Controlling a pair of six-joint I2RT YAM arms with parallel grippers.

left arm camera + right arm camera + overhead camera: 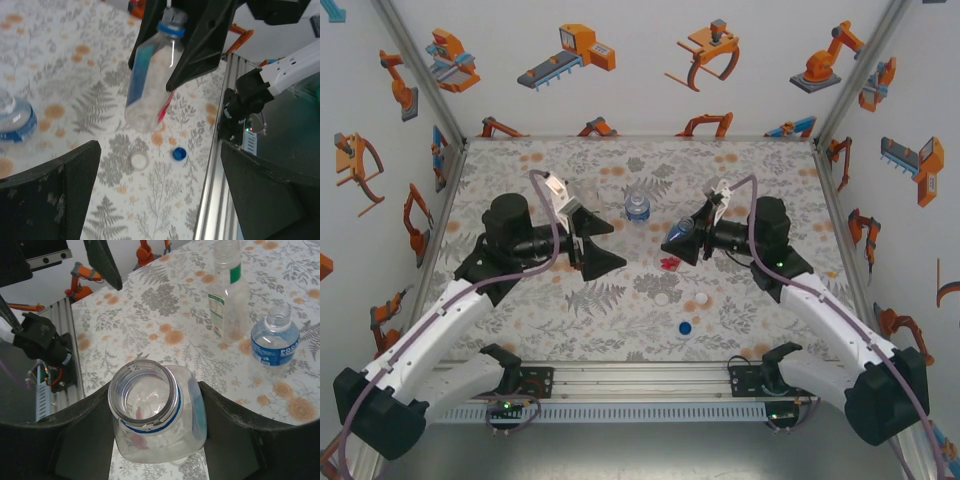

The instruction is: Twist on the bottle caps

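Ideally, while the right gripper [157,437] clamps the short blue-tinted bottle [150,75] aloft over the tabletop [520,170], the empty, wide-open left gripper [600,240] should pinch the blue cap [684,327] lying near the front edge squarely, so it seats flat on the threads

Illumination: bright, even and diffuse, came from overhead. Shadows: lay faint and soft on the table [520,175]. Glare: one thin white streak ran down the blue-tinted bottle [150,75] in the left wrist view; a pale sheen sat on its rim in the right wrist view. Focus: top external view was crisp; fingers [50,200] of the left gripper [159,147] read as soft-edged, near-featureless black; water bottle [15,120] was slightly blurred. Distortion: table edge bowed at the left wrist view's lower right.
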